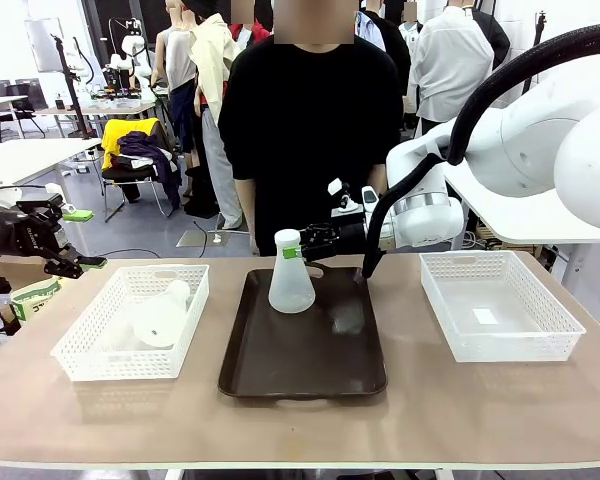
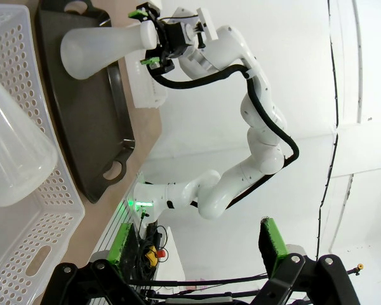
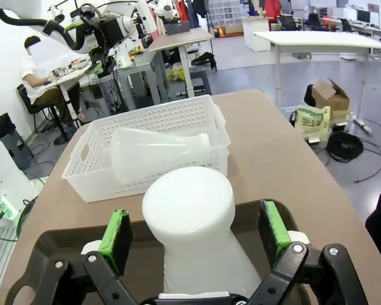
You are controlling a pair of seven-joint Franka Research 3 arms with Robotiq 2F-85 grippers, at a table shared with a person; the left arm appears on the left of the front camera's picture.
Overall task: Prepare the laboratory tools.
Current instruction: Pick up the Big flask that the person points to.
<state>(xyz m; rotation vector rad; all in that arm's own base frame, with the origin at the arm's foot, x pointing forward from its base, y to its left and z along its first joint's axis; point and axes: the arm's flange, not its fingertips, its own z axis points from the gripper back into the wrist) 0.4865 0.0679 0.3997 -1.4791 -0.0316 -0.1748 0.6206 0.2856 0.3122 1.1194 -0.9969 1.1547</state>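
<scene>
R end effector (image 3: 195,227) is right on the upright flask (image 1: 291,285). Its neck sits btw my two green pads (image 3: 117,232) w/ a gap showing each side, so jaws apart, nothing clamped. The flask stands on its wide base at the far-middle of the brown tray (image 1: 300,385), long axis vert. I come at it horiz from the far-R side at neck height, wrist level, forearm reaching in over the tray's far R corner. So my fingers cross the axis square-on, which suits a neck pinch or a straight pull-back w/o tipping it. Can't say which is due.

The other flask (image 1: 160,318) lies on its side in the L basket (image 1: 85,368), round base toward my side, neck pointing to the far edge and a bit R, axis approx flat. L end effector (image 1: 80,240) is the nearer one. It hangs beyond the L edge of the bench (image 1: 480,415), jaws wide apart, empty, well apart from that basket. I'd judge the L arm takes the lying flask. It would need to swing in over the basket and drop across the neck.
</scene>
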